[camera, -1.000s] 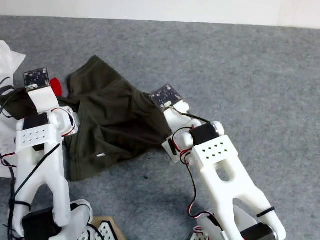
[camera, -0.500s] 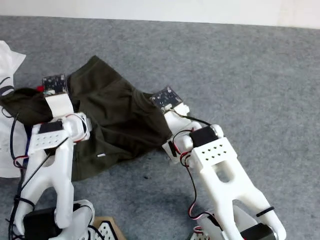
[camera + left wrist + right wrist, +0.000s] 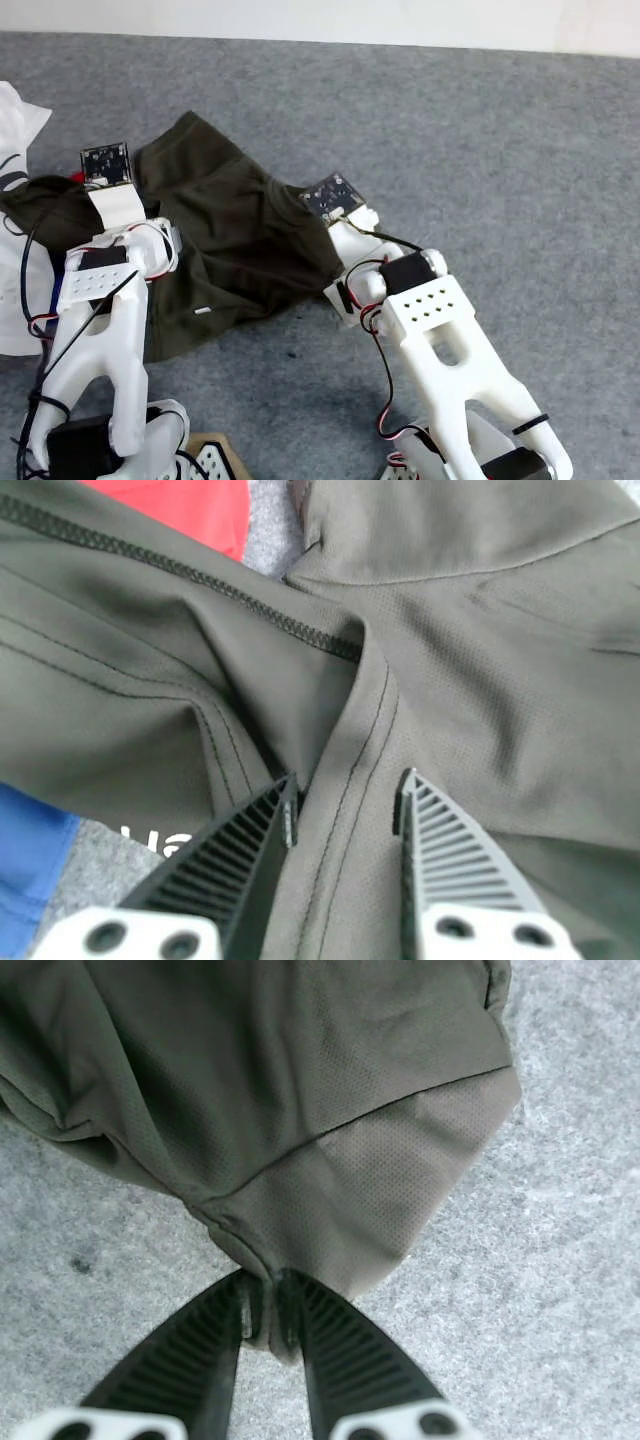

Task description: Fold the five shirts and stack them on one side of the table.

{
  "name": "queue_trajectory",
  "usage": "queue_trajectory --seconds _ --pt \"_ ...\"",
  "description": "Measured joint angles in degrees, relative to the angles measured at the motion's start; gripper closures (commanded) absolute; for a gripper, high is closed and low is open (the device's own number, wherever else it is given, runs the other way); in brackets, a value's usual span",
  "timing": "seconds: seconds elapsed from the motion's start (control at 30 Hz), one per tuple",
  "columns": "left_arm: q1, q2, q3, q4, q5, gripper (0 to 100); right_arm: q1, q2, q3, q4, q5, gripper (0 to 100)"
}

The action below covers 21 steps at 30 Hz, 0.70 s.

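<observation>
"Where is the shirt now?"

"The olive shirt (image 3: 230,240) lies crumpled toward the left of the table (image 3: 500,150), beside a red shirt (image 3: 180,510) and a blue shirt (image 3: 25,860). My right gripper (image 3: 262,1310) stays clamped on its hem."

"And your left?"

"My left gripper (image 3: 345,810) has just swung inward over the cloth. Its jaws stand apart astride a stitched ridge, probably touching it. I judge the fold not yet begun."

the left arm (image 3: 100,290) has swung rightward from the left edge of the counter (image 3: 500,150), in over the left sleeve of the dark olive shirt (image 3: 230,230). it now covers most of the red cloth (image 3: 170,505) that showed beside it. in the last half second its wrist edged back a little.
</observation>
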Motion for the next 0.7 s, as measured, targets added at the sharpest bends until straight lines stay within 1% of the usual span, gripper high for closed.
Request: queue_trajectory --seconds 0.23,0.33,0.43,0.53,0.6,0.7 --pt "0.0 1.2 -1.9 0.1 0.1 84 0.0 0.0 0.0 0.0 0.0 99.3" --pt "-0.1 5.7 -7.6 6.1 2.1 84 0.0 0.0 0.0 0.0 0.0 99.3" --pt "-2.6 12.2 -16.1 13.7 5.5 84 0.0 0.0 0.0 0.0 0.0 99.3" --pt "-5.7 18.4 -24.2 19.7 8.0 84 0.0 0.0 0.0 0.0 0.0 99.3" --pt "-7.1 22.0 -27.9 22.2 9.3 84 0.0 0.0 0.0 0.0 0.0 99.3" --pt "-8.3 26.3 -29.9 23.6 9.8 84 0.0 0.0 0.0 -0.2 0.0 99.3"
